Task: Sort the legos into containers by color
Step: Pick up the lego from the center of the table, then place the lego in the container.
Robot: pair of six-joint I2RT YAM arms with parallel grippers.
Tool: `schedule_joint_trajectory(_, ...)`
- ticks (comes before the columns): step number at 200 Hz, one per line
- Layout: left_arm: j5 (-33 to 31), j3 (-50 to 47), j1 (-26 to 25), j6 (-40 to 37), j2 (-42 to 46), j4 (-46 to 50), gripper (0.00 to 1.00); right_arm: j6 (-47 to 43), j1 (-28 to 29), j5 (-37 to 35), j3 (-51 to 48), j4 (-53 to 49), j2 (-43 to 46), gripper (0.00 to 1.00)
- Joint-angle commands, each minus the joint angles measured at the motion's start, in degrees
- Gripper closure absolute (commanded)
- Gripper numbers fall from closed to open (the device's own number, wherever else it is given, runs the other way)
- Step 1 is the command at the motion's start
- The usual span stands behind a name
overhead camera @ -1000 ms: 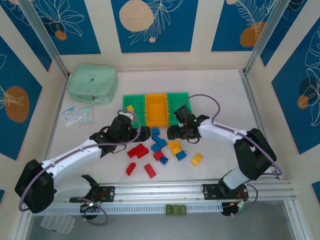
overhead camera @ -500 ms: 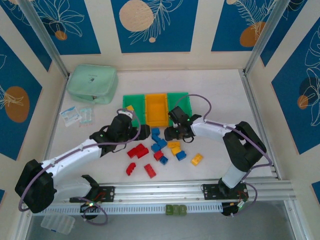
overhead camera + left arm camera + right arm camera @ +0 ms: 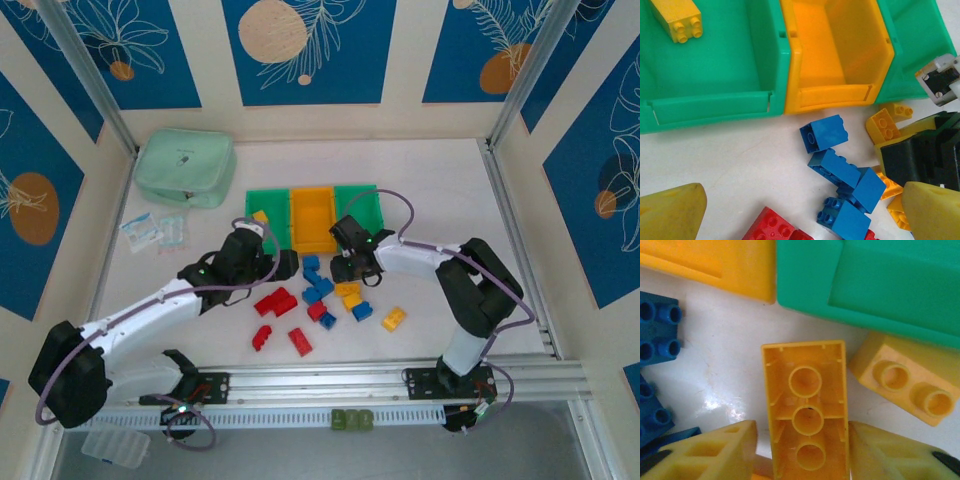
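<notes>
white tabletop (image 3: 440,200), boxed in by cream walls (image 3: 405,60) with blue leaf panels (image 3: 300,50). three joined bins (image 3: 313,191), two green and one orange-yellow, lie just beyond both sets of fingers. one yellow brick (image 3: 677,20) sits in the left green bin. loose legos (image 3: 300,342): about five red, five blue, a few yellow-orange. the left gripper (image 3: 805,197) has its fingers wide apart, with blue bricks (image 3: 824,132) ahead between them. the right gripper (image 3: 802,435) has slid leftward and narrowed since the earlier frame. its fingers flank an upturned yellow-orange brick (image 3: 807,390); whether they clamp it i cannot tell.
</notes>
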State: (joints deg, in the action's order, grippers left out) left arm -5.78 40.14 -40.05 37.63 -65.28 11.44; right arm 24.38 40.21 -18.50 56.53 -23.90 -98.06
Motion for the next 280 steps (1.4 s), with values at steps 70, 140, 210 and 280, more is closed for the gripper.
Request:
schedule_joint_trajectory(70, -4.3, -0.9, -0.4, 0.0, 6.1, 1.3, 0.01, -0.6, 4.8, -5.3, 3.0, -7.0, 6.9, 0.73)
schedule_joint_trajectory(140, -10.7, -1.3, -0.2, 0.6, 15.6, 11.6, 0.01, -1.9, 8.6, -3.2, 15.3, -7.7, 3.6, 0.74)
schedule_joint_trajectory(210, -14.0, -4.0, 0.2, 3.1, 23.5, 19.6, 0.01, -5.6, 8.6, 0.8, 39.9, -6.3, -17.0, 0.73)
schedule_joint_trajectory(280, -14.0, -3.3, 0.3, 2.5, 24.3, 20.6, 0.01, -7.6, 6.3, 0.6, 56.3, -11.3, -26.3, 0.46)
